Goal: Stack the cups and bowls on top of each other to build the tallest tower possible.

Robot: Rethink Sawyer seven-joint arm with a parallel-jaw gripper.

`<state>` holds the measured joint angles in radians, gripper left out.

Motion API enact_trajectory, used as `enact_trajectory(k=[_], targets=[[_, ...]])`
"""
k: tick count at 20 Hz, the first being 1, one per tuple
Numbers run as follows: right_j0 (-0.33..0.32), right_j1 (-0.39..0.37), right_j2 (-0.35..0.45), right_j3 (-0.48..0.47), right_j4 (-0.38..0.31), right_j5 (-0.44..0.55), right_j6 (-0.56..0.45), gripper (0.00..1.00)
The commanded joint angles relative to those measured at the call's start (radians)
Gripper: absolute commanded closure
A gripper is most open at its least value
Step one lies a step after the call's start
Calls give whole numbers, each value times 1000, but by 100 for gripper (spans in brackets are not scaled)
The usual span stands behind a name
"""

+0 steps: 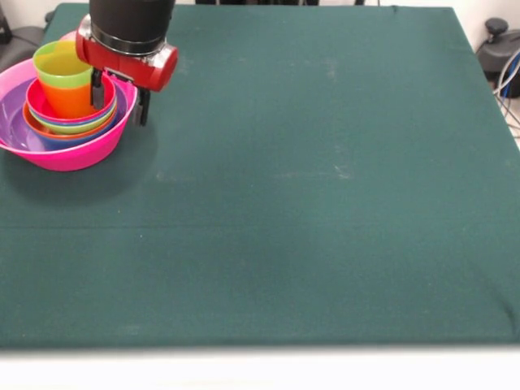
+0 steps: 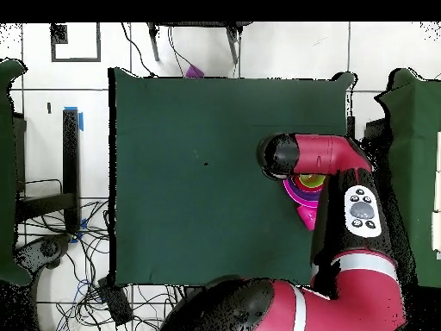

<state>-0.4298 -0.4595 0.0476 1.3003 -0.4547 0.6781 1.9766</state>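
Observation:
The tower stands at the table's left edge in the front view. Its base is the wide pink bowl (image 1: 75, 154), with the purple bowl (image 1: 15, 115) inside it. Smaller bowls are nested in that: blue (image 1: 67, 142), orange, lime green and red-pink (image 1: 37, 106). An orange cup (image 1: 69, 101) stands in the top bowl, and a lime green cup (image 1: 61, 65) is nested in it. My gripper (image 1: 120, 99) hangs open at the tower's right side. One finger (image 1: 97, 89) is in front of the orange cup, the other is outside the pink rim. Overhead, the arm hides most of the tower (image 2: 307, 184).
The green cloth-covered table (image 1: 309, 179) stretches to the right and front of the tower. Overhead, cables and black equipment lie on the floor beyond the table's left side (image 2: 52, 250), and another green table (image 2: 418, 146) stands at the right.

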Motion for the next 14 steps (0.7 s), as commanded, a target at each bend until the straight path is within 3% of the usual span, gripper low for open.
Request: enact_trajectory(k=[1, 14], targets=[[16, 53, 119, -24, -44, 54, -190, 0], [8, 83, 128, -38, -60, 27, -184, 0]])
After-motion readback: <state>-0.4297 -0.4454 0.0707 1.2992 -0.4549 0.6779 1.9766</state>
